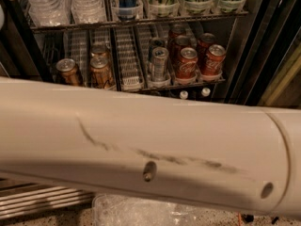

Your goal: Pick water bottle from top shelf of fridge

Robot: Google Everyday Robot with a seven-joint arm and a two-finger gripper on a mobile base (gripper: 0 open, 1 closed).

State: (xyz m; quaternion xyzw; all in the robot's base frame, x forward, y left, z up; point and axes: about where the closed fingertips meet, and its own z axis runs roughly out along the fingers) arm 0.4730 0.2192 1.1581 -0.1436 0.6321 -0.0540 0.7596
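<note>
Several ribbed bottles [47, 4], jaws out of view

The arm [141, 131] is a smooth off-white tube marked with dark grey scuff streaks [181, 158], two small round holes [149, 171] and a ring seam [280, 145] near one end; the gripper is out of view.

Ribbed water bottle [47, 4] on top shelf [188, 17]
</note>
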